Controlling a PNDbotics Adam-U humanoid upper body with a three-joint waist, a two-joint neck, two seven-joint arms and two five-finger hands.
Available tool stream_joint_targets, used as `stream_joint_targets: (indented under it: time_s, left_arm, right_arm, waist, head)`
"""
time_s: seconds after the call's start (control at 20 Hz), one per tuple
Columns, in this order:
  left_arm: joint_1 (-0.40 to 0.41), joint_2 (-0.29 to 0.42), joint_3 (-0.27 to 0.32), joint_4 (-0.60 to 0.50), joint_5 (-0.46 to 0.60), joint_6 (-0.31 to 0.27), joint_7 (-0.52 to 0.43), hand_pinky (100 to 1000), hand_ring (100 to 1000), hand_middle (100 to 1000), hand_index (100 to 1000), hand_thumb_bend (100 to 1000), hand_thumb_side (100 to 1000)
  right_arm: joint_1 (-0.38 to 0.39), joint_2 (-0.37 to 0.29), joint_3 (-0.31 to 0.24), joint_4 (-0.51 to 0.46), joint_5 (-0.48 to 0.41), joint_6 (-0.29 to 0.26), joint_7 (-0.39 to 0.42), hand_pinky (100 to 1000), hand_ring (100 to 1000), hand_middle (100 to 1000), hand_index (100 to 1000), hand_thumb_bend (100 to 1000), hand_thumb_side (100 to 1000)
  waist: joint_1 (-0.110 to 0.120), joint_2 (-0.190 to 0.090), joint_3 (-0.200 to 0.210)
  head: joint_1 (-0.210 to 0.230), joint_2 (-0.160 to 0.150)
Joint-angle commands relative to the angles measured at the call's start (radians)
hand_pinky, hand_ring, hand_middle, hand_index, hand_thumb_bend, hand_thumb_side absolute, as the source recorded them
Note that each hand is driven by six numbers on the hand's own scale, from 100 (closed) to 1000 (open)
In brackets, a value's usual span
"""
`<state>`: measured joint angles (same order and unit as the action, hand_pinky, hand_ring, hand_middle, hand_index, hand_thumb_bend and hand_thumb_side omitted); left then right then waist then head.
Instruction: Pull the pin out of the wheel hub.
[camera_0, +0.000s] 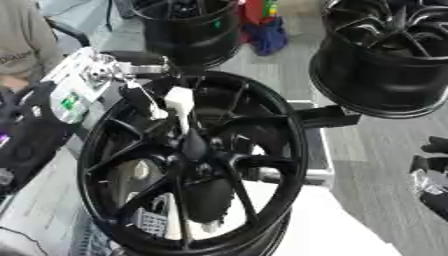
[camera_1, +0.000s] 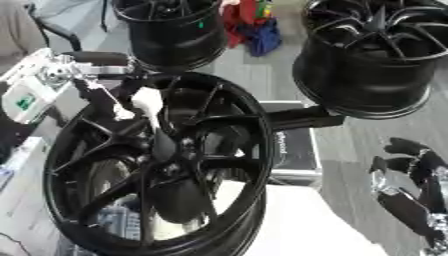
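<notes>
A large black spoked wheel hub (camera_0: 188, 165) lies face up, slightly tilted, in the middle. A white pin (camera_0: 179, 99) with a blocky head and a thin shaft runs down to the hub's dark centre (camera_0: 192, 146). My left hand (camera_0: 142, 99) comes in from the upper left past a silver joint. Its dark fingers are clear of the pin's head, one pale fingertip just below it. My right hand (camera_1: 407, 192) rests low at the right edge, away from the hub, its fingers relaxed.
Two more black wheel rims stand behind, one at the back centre (camera_0: 188, 25) and one at the back right (camera_0: 385, 60). A black box (camera_1: 296, 142) lies behind the hub. Red and blue items (camera_0: 267, 27) sit on the floor. A person (camera_0: 17, 45) is at the far left.
</notes>
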<state>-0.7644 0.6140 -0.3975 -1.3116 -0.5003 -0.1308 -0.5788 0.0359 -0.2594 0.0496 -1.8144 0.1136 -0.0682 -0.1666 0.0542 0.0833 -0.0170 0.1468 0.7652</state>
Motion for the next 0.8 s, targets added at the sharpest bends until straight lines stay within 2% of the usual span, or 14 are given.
stream_joint_targets:
  time_s: [0.05, 0.15, 0.3, 0.6, 0.7, 0.8]
  left_arm:
    - [-0.020, 0.020, 0.016, -0.019, 0.024, 0.018, 0.096, 437, 346, 385, 541, 100, 100]
    - [-0.023, 0.029, 0.024, -0.035, 0.050, 0.033, 0.132, 437, 347, 385, 540, 100, 100]
    - [-0.031, 0.052, 0.043, -0.065, 0.090, 0.049, 0.137, 451, 357, 396, 551, 112, 100]
    - [-0.038, 0.123, 0.131, -0.104, 0.144, 0.088, 0.163, 455, 356, 394, 551, 143, 100]
    - [-0.030, 0.137, 0.145, -0.107, 0.166, 0.096, 0.166, 464, 365, 404, 560, 169, 100]
    - [-0.025, 0.139, 0.139, -0.103, 0.184, 0.093, 0.137, 529, 446, 487, 641, 249, 128]
  right_arm:
    - [-0.007, -0.008, -0.004, -0.008, 0.001, -0.002, 0.000, 725, 603, 660, 769, 170, 100]
    - [-0.006, -0.008, -0.005, -0.008, 0.001, -0.002, 0.000, 725, 603, 660, 769, 170, 100]
    - [-0.006, -0.008, -0.005, -0.007, 0.001, -0.002, 0.000, 725, 603, 660, 769, 171, 100]
    - [-0.002, -0.009, -0.009, -0.006, 0.002, -0.002, -0.003, 725, 603, 660, 769, 174, 100]
    - [-0.002, -0.009, -0.009, -0.006, 0.002, -0.002, -0.003, 725, 603, 660, 769, 175, 100]
    - [-0.003, -0.009, -0.007, -0.006, 0.001, -0.002, -0.001, 725, 603, 660, 769, 175, 100]
  waist:
    - [-0.001, -0.013, -0.001]
    - [-0.001, -0.013, -0.001]
    - [0.000, -0.014, 0.001]
    - [0.000, -0.015, 0.007]
    - [-0.001, -0.015, 0.010]
    - [-0.002, -0.015, 0.011]
  head:
    - [0.003, 0.005]
    - [0.003, 0.005]
    - [0.001, 0.005]
    - [-0.004, 0.005]
    - [-0.006, 0.005]
    - [-0.007, 0.005]
